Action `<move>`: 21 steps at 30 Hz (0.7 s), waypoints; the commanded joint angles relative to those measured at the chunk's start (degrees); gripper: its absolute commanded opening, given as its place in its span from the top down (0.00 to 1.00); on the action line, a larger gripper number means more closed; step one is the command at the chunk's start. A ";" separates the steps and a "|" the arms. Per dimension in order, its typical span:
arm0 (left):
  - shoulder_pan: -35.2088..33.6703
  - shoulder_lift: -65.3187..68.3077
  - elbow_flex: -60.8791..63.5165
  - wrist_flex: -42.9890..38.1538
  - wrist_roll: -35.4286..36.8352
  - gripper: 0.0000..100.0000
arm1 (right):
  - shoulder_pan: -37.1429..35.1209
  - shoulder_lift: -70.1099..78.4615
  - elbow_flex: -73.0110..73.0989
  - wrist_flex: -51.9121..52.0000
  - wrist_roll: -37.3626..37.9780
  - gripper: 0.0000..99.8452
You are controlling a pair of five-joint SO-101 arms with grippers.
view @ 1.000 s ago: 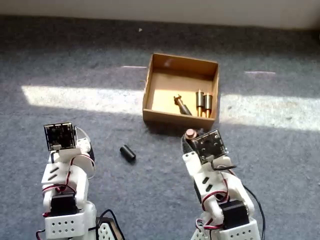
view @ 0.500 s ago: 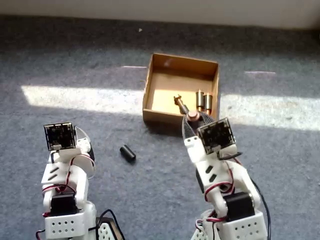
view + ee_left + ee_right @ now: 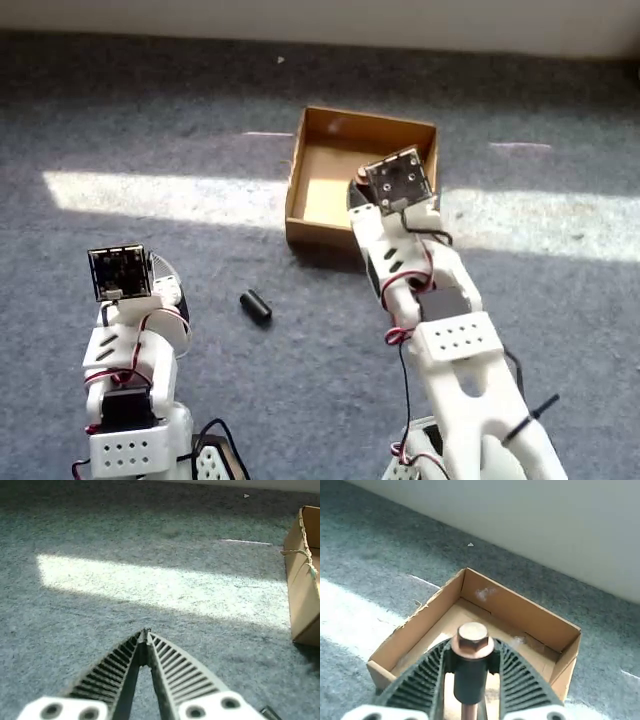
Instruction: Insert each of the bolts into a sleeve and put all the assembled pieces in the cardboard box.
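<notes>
My right gripper (image 3: 470, 667) is shut on an assembled piece (image 3: 471, 666), a copper bolt head on top of a black sleeve, held upright over the open cardboard box (image 3: 520, 611). In the high view the right arm (image 3: 400, 190) reaches over the box (image 3: 318, 150) and hides part of its floor. A loose black sleeve (image 3: 256, 306) lies on the grey carpet between the two arms, left of the box. My left gripper (image 3: 145, 639) is shut with nothing in it, low over the carpet near the left arm's base (image 3: 122, 275).
The box's near corner (image 3: 303, 580) stands at the edge of the left wrist view. A bright sunlit band (image 3: 160, 198) crosses the carpet. A pale wall (image 3: 545, 525) runs behind the box.
The right arm has swung forward from in front of the box to over it, carrying the assembled piece and now covering the pieces inside. The left arm has not moved.
</notes>
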 commanded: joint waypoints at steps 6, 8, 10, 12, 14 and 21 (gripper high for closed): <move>-0.57 -0.48 1.27 0.18 -0.79 0.99 | 4.44 18.07 -4.09 -21.23 0.18 0.99; -0.48 -0.40 1.27 0.18 -0.79 0.99 | 4.53 21.41 -3.91 -23.60 0.18 0.99; -0.48 -0.40 1.27 0.18 -0.79 0.99 | 4.53 23.96 -3.82 -25.10 0.18 0.99; -0.48 -0.40 1.27 0.18 -0.79 0.99 | 4.79 25.36 -3.65 -25.27 0.18 0.99; -0.48 -0.40 1.27 0.18 -0.79 0.99 | 4.88 25.80 -3.65 -25.27 0.18 0.99; -0.48 -0.40 1.27 0.18 -0.79 0.99 | 5.14 25.80 -3.82 -19.65 0.18 0.94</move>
